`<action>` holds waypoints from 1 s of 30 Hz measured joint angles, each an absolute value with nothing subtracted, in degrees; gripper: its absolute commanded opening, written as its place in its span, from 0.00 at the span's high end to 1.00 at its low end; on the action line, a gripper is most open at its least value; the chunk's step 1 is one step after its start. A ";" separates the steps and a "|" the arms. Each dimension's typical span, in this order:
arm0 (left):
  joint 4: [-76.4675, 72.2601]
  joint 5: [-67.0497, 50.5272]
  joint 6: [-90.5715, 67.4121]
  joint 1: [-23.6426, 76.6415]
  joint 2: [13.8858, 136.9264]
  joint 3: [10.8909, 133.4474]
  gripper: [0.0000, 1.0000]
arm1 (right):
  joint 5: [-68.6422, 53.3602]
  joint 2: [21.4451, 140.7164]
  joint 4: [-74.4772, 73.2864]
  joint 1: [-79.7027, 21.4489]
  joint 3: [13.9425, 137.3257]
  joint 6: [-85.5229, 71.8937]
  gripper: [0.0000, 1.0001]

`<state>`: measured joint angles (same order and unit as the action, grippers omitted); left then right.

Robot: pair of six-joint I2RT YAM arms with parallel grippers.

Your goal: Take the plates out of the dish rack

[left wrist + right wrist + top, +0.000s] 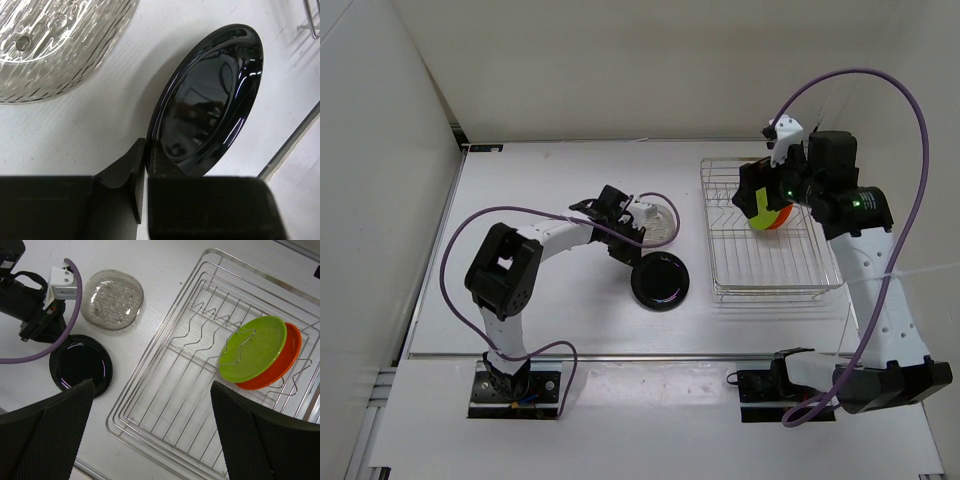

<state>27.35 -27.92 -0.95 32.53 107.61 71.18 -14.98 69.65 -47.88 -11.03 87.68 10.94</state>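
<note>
The silver wire dish rack (765,291) stands at the right of the table. The lime green plate (757,212) and the orange plate (779,219) lean upright together in its far end; both show in the right wrist view, lime (252,347) in front of orange (287,365). My right gripper (152,385) is open and empty above the rack (155,337). The clear plate (661,220) and the black plate (660,281) lie on the table left of the rack. My left gripper (146,150) is shut on the black plate's (210,100) near rim.
The clear plate (45,45) lies just beyond my left gripper (632,252). A corner of the rack wire (312,20) shows at the upper right of the left wrist view. White walls close the table at the left and back. The table's front edge (620,356) runs before the arm bases.
</note>
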 measured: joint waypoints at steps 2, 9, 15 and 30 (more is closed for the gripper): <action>27.40 -28.25 -1.02 32.08 108.12 71.44 0.82 | -15.11 69.17 -47.90 -11.03 87.42 10.94 0.00; 27.40 -25.41 -0.40 31.94 108.36 71.61 0.60 | -15.14 68.53 -47.86 -11.03 87.15 10.94 0.00; 27.35 -24.27 -0.34 31.70 108.29 71.61 0.50 | -15.14 68.47 -47.86 -11.03 86.65 10.94 0.00; 29.52 -23.24 2.20 31.68 95.15 70.43 0.00 | 6.35 80.23 -43.13 -10.83 85.82 12.64 0.17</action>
<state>29.52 -23.24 2.20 31.68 95.15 70.43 6.35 80.23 -43.13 -10.83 85.82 12.64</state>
